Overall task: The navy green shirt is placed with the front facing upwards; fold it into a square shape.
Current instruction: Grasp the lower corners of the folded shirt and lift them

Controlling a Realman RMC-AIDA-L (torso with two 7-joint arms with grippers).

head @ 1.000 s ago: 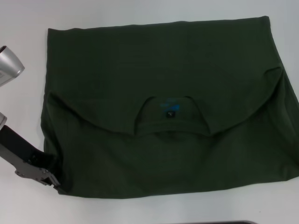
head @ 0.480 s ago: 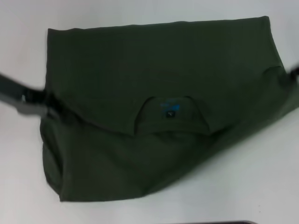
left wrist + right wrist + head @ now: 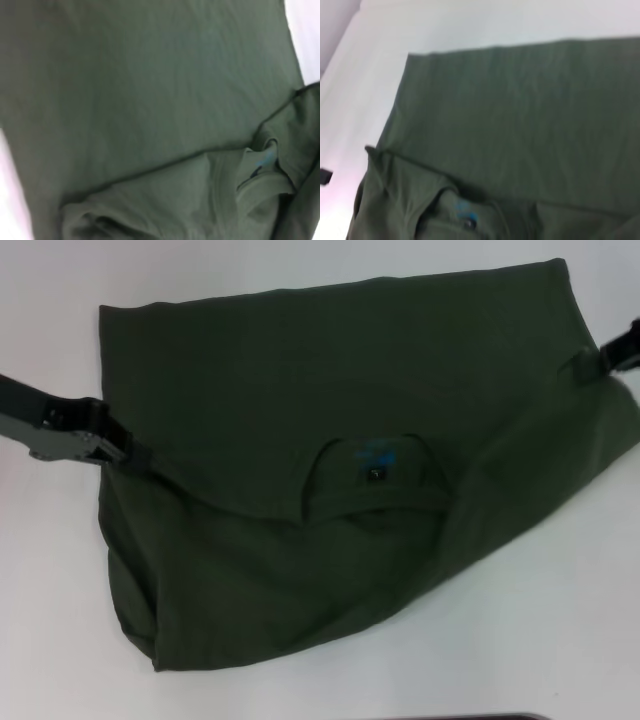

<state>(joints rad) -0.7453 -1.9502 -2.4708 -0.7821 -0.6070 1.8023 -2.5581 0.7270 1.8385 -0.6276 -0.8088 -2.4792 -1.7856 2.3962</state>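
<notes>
The navy green shirt [image 3: 330, 390] lies on the white table, its near half folded up over the far half, with the collar and teal label [image 3: 375, 455] showing in the middle. My left gripper [image 3: 128, 452] is shut on the fold's left edge. At the right edge, my right gripper [image 3: 588, 364] is shut on the fold's corner. The near part of the shirt hangs slack and bunched between them. In the left wrist view the shirt [image 3: 150, 100] fills the picture, with the label [image 3: 265, 160] at one side. The right wrist view shows the shirt [image 3: 520, 115] and its collar label [image 3: 466, 218].
The white table [image 3: 540, 640] shows bare around the shirt on all sides. A dark strip [image 3: 460, 717] runs along the near edge of the head view. A small dark part [image 3: 325, 176] sticks in at the edge of the right wrist view.
Both grippers have carried the shirt's side edges away from me, towards the far hem. The near hem has lifted and slid farther back, and the right side has pulled in.
</notes>
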